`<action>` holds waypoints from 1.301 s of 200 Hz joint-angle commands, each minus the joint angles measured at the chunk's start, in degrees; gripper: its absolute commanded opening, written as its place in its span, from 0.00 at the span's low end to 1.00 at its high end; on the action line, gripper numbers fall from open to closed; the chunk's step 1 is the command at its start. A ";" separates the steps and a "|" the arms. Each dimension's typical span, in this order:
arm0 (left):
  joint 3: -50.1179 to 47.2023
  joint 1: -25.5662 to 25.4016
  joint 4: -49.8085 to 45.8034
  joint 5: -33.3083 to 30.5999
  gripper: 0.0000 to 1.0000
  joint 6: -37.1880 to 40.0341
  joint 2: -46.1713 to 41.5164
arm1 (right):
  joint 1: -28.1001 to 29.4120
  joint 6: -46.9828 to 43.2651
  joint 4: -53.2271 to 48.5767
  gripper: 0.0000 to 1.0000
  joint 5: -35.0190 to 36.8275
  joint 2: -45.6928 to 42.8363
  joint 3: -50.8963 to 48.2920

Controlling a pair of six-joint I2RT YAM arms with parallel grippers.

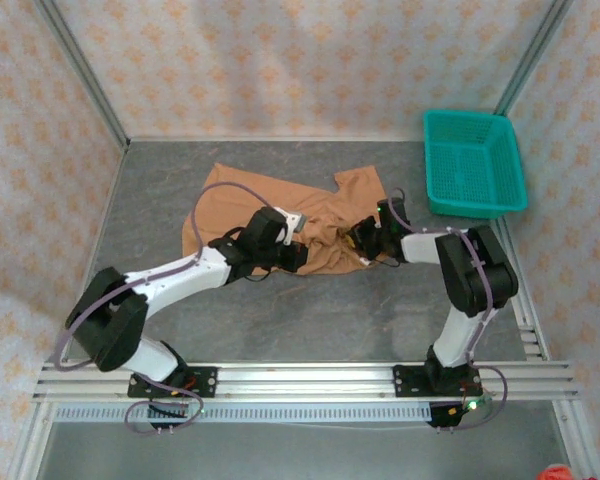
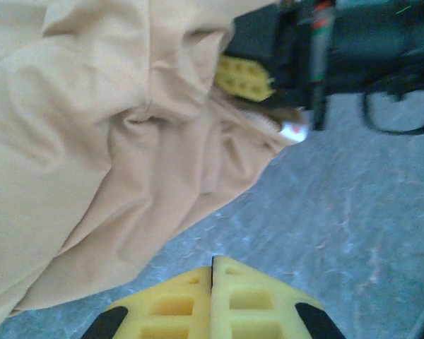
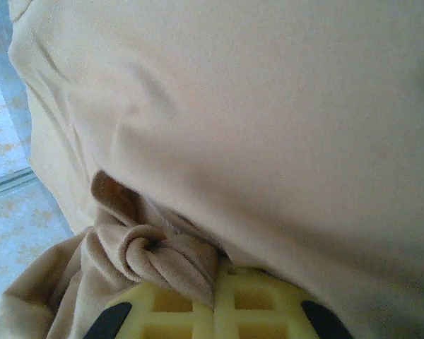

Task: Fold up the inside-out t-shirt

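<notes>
The inside-out t-shirt [image 1: 270,205] is tan cloth lying rumpled in the middle of the grey table. My right gripper [image 1: 364,240] is at the shirt's right edge and is shut on a twisted bunch of that cloth [image 3: 173,258], pinched between its yellow fingertips [image 3: 216,281]. The left wrist view shows one of its yellow fingers [image 2: 244,78] against the shirt [image 2: 92,155], with a small white label [image 2: 295,131] beside it. My left gripper [image 1: 300,257] is at the shirt's near edge. It is shut [image 2: 213,263] with nothing between its fingers, over bare table just off the hem.
A teal mesh basket [image 1: 473,163] stands at the back right corner. Patterned walls enclose the table on three sides. Bare grey tabletop [image 1: 310,320] lies between the shirt and the arm bases.
</notes>
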 commanded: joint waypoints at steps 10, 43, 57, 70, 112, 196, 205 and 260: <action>5.38 0.25 -0.45 -1.08 0.40 -1.10 4.43 | 1.09 -6.22 -8.81 0.00 -3.29 -7.53 3.77; 10.40 0.49 0.25 -0.48 0.56 -2.68 7.53 | 1.66 -10.14 -15.71 0.00 -7.24 -14.35 4.87; 12.05 0.80 1.14 1.04 0.55 -3.93 9.45 | 1.73 -11.55 -18.53 0.00 -6.93 -16.69 5.30; 13.07 1.17 2.27 2.49 0.50 -4.94 11.25 | 1.63 -12.21 -19.91 0.00 -6.82 -18.01 5.74; 16.37 3.90 1.82 3.33 0.37 -5.56 15.88 | 1.65 -13.00 -21.69 0.00 -6.78 -18.84 6.93; 23.12 4.51 1.54 5.74 0.57 -7.76 24.64 | 2.01 -12.22 -20.18 0.00 -7.08 -18.18 7.02; 23.40 4.46 1.28 5.69 0.58 -7.58 25.10 | 2.02 -12.12 -19.93 0.00 -7.13 -17.95 7.02; 23.84 4.62 -0.31 4.86 0.37 -5.54 27.93 | 1.74 -10.30 -17.26 0.00 -6.73 -15.67 8.03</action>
